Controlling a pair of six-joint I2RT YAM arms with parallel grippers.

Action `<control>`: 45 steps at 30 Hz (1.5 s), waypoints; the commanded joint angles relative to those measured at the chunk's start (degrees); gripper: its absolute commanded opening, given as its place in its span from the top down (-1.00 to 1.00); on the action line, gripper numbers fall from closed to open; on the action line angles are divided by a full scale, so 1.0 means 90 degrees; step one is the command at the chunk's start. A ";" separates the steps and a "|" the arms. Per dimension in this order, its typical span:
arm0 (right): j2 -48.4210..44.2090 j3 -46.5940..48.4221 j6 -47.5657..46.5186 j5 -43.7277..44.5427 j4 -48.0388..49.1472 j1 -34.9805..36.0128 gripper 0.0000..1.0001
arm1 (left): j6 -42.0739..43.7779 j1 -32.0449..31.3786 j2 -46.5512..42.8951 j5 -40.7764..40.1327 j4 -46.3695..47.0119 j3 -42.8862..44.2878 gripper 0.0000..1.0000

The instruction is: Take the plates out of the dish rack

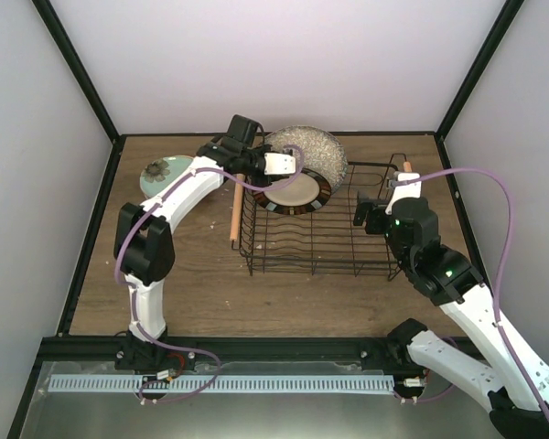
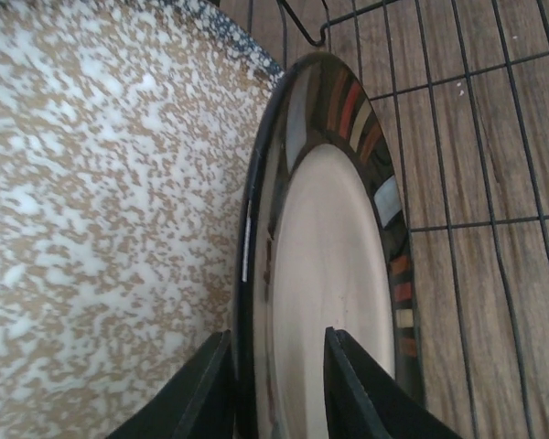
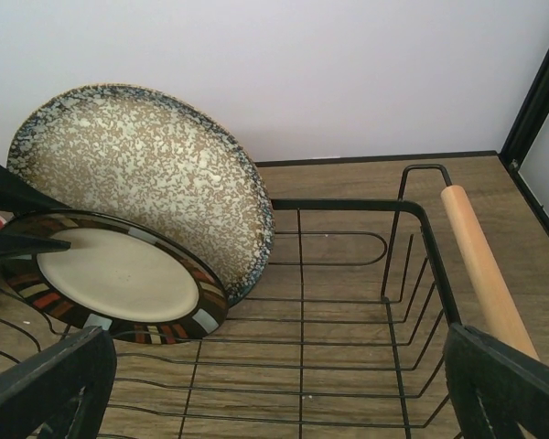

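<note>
The black wire dish rack (image 1: 348, 261) stands in the middle of the table. A large speckled grey-beige plate (image 1: 322, 151) leans upright at its back left. A cream plate with a dark striped rim (image 1: 297, 197) leans against it, tilted face up. My left gripper (image 2: 277, 352) is closing on the cream plate's (image 2: 334, 247) upper rim, one finger behind it next to the speckled plate (image 2: 101, 210), the other on its cream face. My right gripper (image 3: 279, 393) is wide open and empty, at the rack's (image 3: 348, 206) right end, facing both plates (image 3: 119, 274).
A pale green plate (image 1: 165, 174) with a dark flower mark lies on the table at the back left, outside the rack. The rack has wooden rod handles on its left (image 1: 235, 215) and right (image 3: 485, 265) sides. Black frame posts and pale walls enclose the table.
</note>
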 commanded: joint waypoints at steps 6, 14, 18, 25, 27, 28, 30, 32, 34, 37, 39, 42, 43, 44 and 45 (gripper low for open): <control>-0.0143 0.0266 0.0178 0.0184 -0.0151 -0.0048 -1.00 | -0.0029 -0.0059 0.0120 -0.0004 -0.0160 0.0205 0.72; -0.0172 0.0217 0.0314 0.0135 -0.0172 -0.0045 -1.00 | -0.0297 -0.0113 -0.0036 -0.0293 0.0257 0.0337 0.92; -0.0203 0.0193 0.0378 0.0112 -0.0192 -0.0043 -1.00 | -0.0395 -0.0141 -0.0186 -0.0413 0.0615 0.0331 0.92; -0.0211 0.0171 0.0412 0.0091 -0.0170 -0.0045 -0.99 | -0.0625 -0.0142 -0.0428 -0.0354 0.1005 0.0334 0.92; -0.0199 0.0164 0.0413 0.0076 -0.0156 -0.0045 -1.00 | -0.0710 -0.0142 -0.0490 -0.0322 0.1127 0.0324 0.92; -0.0199 0.0162 0.0412 0.0059 -0.0146 -0.0050 -1.00 | -0.0787 -0.0141 -0.0537 -0.0325 0.1262 0.0309 0.92; -0.0185 0.0153 0.0411 0.0043 -0.0134 -0.0050 -1.00 | -0.0879 -0.0140 -0.0606 -0.0326 0.1458 0.0272 0.92; -0.0185 0.0154 0.0411 0.0039 -0.0124 -0.0046 -1.00 | -0.0928 -0.0137 -0.0690 -0.0322 0.1630 0.0220 0.92; -0.0175 0.0156 0.0404 0.0041 -0.0127 -0.0049 -0.99 | -0.0947 -0.0142 -0.0795 -0.0322 0.1822 0.0123 0.92; -0.0183 0.0154 0.0402 0.0016 -0.0126 -0.0047 -1.00 | -0.0960 -0.0142 -0.0987 -0.0331 0.2062 0.0013 0.92; -0.0179 0.0162 0.0403 0.0008 -0.0132 -0.0046 -1.00 | -0.0999 -0.0141 -0.1114 -0.0322 0.2193 0.0015 0.92; -0.0178 0.0144 0.0402 -0.0020 -0.0117 -0.0043 -1.00 | -0.1291 -0.0122 -0.1389 -0.0217 0.2545 0.0007 0.92; -0.0172 0.0139 0.0398 -0.0033 -0.0107 -0.0044 -1.00 | -0.1424 -0.0102 -0.1529 -0.0104 0.2688 -0.0020 0.92; -0.0161 0.0135 0.0398 -0.0040 -0.0099 -0.0048 -0.99 | -0.1614 -0.0064 -0.1684 0.0046 0.2996 -0.0098 0.92; -0.0160 0.0126 0.0411 -0.0044 -0.0097 -0.0050 -1.00 | -0.1840 -0.0026 -0.1905 0.0203 0.3372 -0.0243 0.92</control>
